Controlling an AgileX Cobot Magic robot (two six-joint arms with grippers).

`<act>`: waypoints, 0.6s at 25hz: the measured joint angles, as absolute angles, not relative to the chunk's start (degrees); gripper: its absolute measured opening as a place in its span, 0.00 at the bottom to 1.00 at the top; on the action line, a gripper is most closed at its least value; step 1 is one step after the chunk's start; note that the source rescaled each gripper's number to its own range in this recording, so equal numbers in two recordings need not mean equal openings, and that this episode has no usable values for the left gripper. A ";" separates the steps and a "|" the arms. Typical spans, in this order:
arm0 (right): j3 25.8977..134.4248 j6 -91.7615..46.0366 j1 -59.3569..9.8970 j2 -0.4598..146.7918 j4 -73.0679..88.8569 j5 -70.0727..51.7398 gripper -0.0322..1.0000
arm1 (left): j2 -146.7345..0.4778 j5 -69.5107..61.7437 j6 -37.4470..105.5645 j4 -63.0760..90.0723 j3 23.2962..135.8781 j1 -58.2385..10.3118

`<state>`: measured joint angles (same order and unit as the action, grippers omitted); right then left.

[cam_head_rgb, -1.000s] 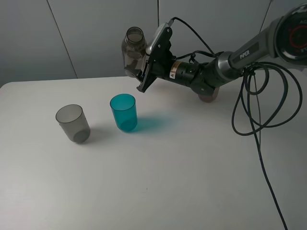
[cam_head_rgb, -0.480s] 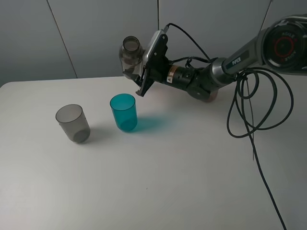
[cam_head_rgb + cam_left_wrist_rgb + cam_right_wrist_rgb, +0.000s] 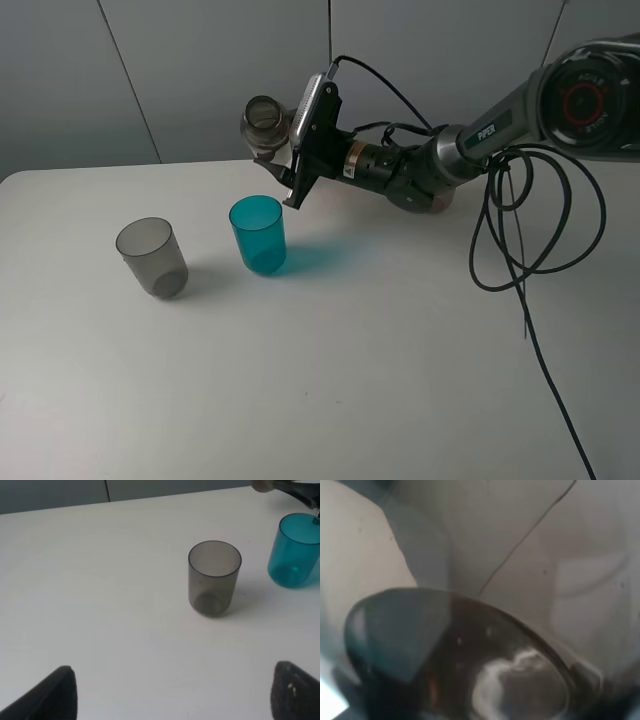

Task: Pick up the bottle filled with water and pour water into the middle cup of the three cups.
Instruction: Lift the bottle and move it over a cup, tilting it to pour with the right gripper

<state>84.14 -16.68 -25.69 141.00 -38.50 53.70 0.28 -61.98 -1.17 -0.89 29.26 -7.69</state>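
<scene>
My right gripper (image 3: pixel 293 152) is shut on the smoky brown-grey bottle (image 3: pixel 266 124) and holds it in the air, tilted with its open mouth to the left, above and just behind the teal-blue middle cup (image 3: pixel 258 235). The bottle's body fills the right wrist view (image 3: pixel 470 665). The smoky grey cup (image 3: pixel 151 257) stands left of the teal cup. The pale pink cup (image 3: pixel 438 205) is mostly hidden behind the right arm. In the left wrist view my left gripper (image 3: pixel 175 672) is open and empty over the table, short of the grey cup (image 3: pixel 214 577) and the teal cup (image 3: pixel 296 550).
The white table (image 3: pixel 330 380) reaches to a grey wall at the back. Black cables (image 3: pixel 520 230) hang in loops from the right arm over the table's right side.
The right gripper has rolled and tipped the bottle further over, so its mouth has swung left and down toward the teal cup. The cups have not moved.
</scene>
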 joint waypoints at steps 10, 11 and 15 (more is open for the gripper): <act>84.14 -20.86 -25.69 141.00 -38.26 56.29 0.22 | 0.28 -61.98 -1.17 -0.89 29.26 -7.69; 84.14 -21.14 -25.69 141.00 -38.26 56.53 0.22 | 0.28 -61.98 -1.17 -0.89 29.26 -7.69; 84.74 -21.72 -25.69 141.40 -38.26 57.17 0.22 | 0.28 -61.98 -1.17 -0.89 29.26 -7.69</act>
<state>84.74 -21.72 -25.69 141.40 -38.26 57.17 0.28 -61.98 -1.17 -0.89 29.26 -7.69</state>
